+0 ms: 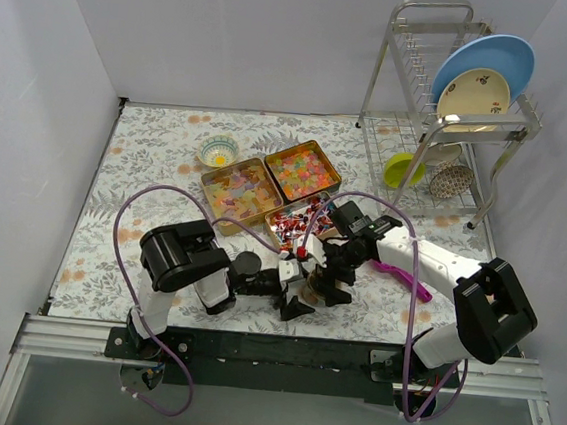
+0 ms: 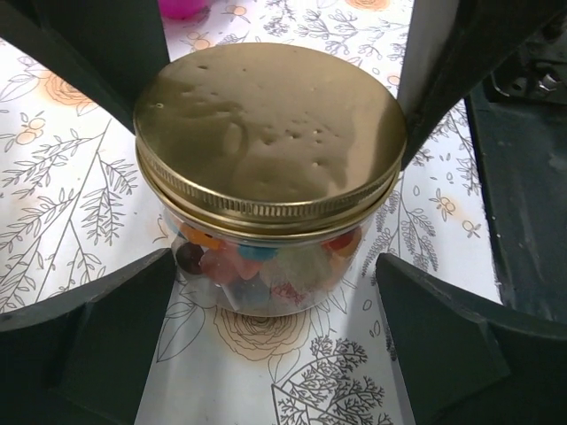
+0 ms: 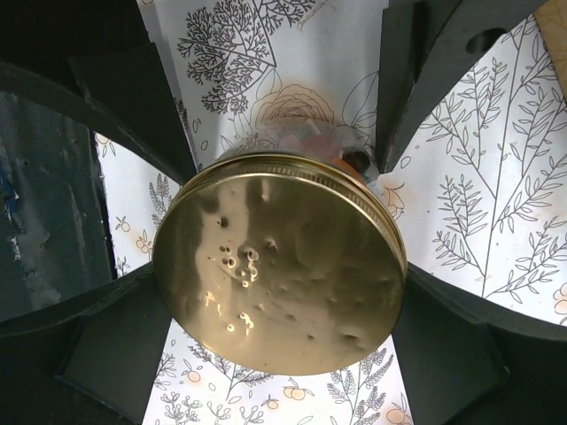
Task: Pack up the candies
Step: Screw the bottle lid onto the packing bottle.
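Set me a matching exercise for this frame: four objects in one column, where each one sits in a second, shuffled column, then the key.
Objects
1. gold lid
2. pink scoop
3. blue plate
4. small bowl

Places
A. standing in the dish rack
B. on the table beside the candy tins
C. on top of the jar
D. lying on the table next to the right arm

Pairs: 1-C, 2-D, 3-A, 4-B
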`<state>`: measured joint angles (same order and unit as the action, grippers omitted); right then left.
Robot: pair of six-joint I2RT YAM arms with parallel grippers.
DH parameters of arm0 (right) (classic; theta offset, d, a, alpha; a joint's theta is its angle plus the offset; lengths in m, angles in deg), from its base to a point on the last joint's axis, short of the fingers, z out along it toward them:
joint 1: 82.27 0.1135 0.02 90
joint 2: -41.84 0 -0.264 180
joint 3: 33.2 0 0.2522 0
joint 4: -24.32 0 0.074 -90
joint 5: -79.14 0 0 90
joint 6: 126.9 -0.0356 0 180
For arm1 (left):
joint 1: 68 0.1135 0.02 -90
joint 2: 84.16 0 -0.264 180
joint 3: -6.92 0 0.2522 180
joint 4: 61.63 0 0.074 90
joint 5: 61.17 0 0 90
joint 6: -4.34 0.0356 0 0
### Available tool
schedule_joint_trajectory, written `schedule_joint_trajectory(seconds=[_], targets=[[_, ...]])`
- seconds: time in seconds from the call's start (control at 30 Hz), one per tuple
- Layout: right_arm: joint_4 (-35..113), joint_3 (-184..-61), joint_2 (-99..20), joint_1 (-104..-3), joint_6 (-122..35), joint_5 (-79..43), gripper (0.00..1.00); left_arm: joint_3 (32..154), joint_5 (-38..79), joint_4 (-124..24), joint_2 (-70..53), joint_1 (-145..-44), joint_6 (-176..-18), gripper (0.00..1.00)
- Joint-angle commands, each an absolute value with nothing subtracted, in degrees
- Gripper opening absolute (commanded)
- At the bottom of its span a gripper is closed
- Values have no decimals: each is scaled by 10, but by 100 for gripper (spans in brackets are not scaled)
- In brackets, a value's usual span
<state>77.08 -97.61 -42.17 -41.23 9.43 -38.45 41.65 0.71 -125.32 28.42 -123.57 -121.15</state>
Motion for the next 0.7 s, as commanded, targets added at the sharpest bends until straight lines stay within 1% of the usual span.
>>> schedule_joint_trajectory(seconds=[0.0,0.23,0.33,0.47,0.57,0.67], targets=[[743,-1000,-438,-381,77,-385,98,415,62,-1390,319,-1267,-1208,98],[753,-1011,-446,-360,71,-387,97,433,150,-1380,337,-1298,-1173,98],[741,-1014,-447,-350,59,-375,97,435,162,-1386,350,-1308,-1153,98],[717,-1014,-451,-333,28,-331,97,421,160,-1430,370,-1338,-1109,98],[710,-1008,-452,-323,21,-334,96,414,185,-1459,377,-1358,-1070,98],[701,-995,-449,-309,18,-342,95,396,174,-1512,382,-1366,-1048,98]])
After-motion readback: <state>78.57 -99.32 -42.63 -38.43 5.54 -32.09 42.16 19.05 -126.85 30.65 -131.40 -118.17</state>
